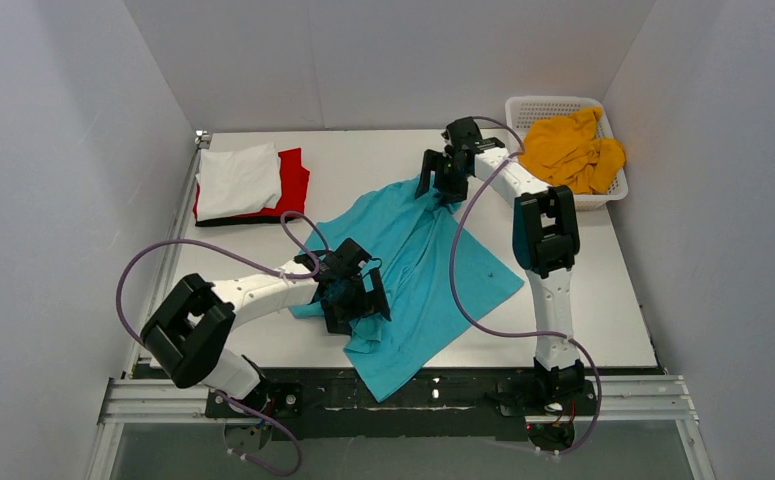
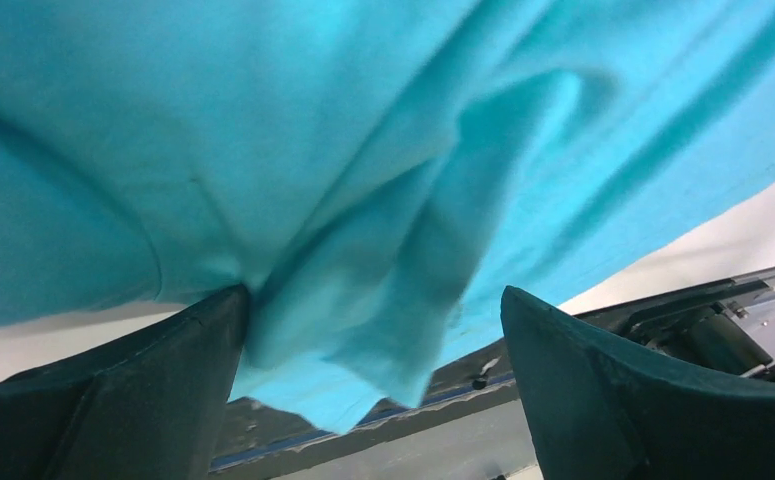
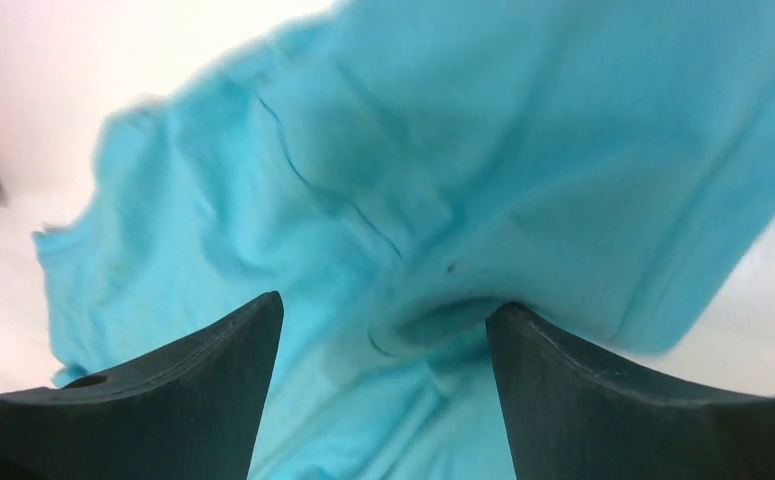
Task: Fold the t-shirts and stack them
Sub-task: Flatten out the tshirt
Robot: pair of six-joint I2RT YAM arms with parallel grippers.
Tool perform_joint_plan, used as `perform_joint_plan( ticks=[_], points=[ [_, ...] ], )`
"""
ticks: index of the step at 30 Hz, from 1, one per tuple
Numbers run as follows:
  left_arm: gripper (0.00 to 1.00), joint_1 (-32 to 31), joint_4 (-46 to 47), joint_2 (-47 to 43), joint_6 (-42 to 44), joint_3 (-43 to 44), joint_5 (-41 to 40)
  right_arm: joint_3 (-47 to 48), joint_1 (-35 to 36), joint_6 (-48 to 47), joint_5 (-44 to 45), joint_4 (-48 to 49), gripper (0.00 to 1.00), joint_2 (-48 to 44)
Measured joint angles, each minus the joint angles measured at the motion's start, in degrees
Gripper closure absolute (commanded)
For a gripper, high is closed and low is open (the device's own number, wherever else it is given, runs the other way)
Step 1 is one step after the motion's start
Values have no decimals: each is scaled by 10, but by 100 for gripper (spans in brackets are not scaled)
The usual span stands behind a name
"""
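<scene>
The turquoise t-shirt (image 1: 418, 265) lies crumpled and partly spread across the middle of the table, its lower edge hanging over the near edge. My left gripper (image 1: 355, 298) is over its near left part. In the left wrist view my left gripper (image 2: 373, 300) has its jaws wide apart, with a loose fold of the turquoise t-shirt (image 2: 363, 200) between them, touching the left finger (image 2: 163, 380). My right gripper (image 1: 443, 182) is at the shirt's far end. In the right wrist view my right gripper (image 3: 385, 305) is open, with a wrinkled bump of the turquoise t-shirt (image 3: 443, 200) between the jaws.
A folded white t-shirt (image 1: 237, 180) lies on a red one (image 1: 295, 180), with a black edge (image 1: 225, 221) under them, at the back left. The mustard-yellow t-shirt (image 1: 569, 152) is heaped in the white lattice basket (image 1: 553, 103) at the back right.
</scene>
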Motion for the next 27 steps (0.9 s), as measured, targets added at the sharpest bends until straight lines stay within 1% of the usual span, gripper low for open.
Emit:
perform_joint_plan(
  ticks=[2,4,6,9,11,14,17,20,22,24,25,26,27],
  points=[
    [2,-21,10,21,-15,17,-1,72,1,-19,-16,-4,18,43],
    [2,-40,17,65,-23,60,4,130,3,-35,-29,-7,18,76],
    [2,-58,30,118,-23,115,15,157,5,-45,-40,-6,18,94],
    [2,-75,47,169,-13,176,21,178,5,-61,-52,-17,18,100],
    [2,-83,49,169,-2,185,18,191,6,-77,-48,-30,16,97],
    [2,-84,21,133,24,177,-9,178,7,-98,-19,-42,14,67],
    [2,-83,-36,44,60,160,-64,111,6,-106,31,-54,13,-20],
    [2,-77,-87,-59,93,151,-122,32,2,-100,82,-61,13,-132],
    [2,-66,-110,-113,113,144,-151,-56,0,-82,102,-51,14,-231],
    [2,-36,-121,-137,127,138,-163,-156,-3,-57,105,-39,14,-332],
    [2,-16,-120,-136,131,136,-161,-226,-3,-40,102,-28,14,-394],
    [2,8,-116,-126,135,132,-152,-261,0,-29,100,-27,14,-426],
    [2,30,-113,-111,138,131,-143,-319,4,-12,94,-13,14,-469]
  ],
)
